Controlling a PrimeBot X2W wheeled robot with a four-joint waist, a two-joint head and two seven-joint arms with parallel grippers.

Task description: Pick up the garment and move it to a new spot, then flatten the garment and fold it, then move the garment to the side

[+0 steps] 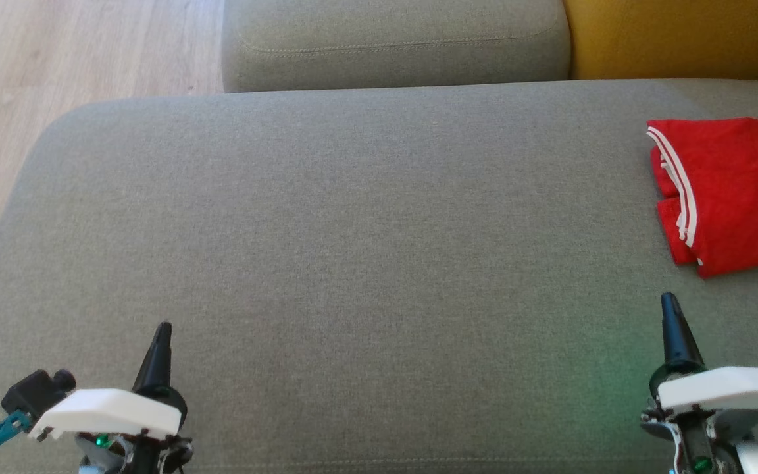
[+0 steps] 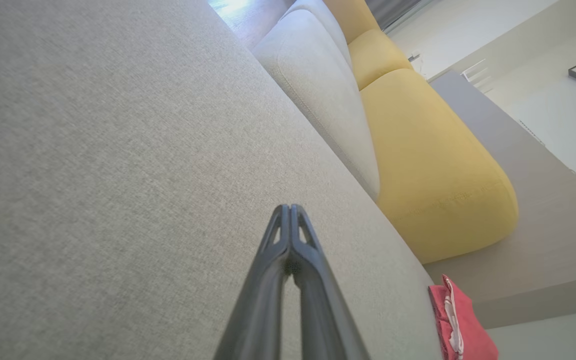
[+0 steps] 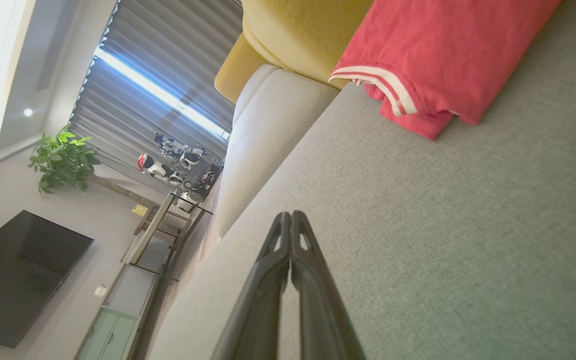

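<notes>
Both jaws shut; red garment [image 1: 734,191] lies apart, beyond right jaws.

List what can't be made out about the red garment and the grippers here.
- Full outline of the red garment: cut off by the head view's right edge.
- Its type: the folded layers hide the shape, and the right wrist view's top edge crops it too.
- Left wrist view: just a strip of it, cut by the bottom edge.
- Arms behind the left gripper and right gripper: beyond the head view's bottom edge.
</notes>
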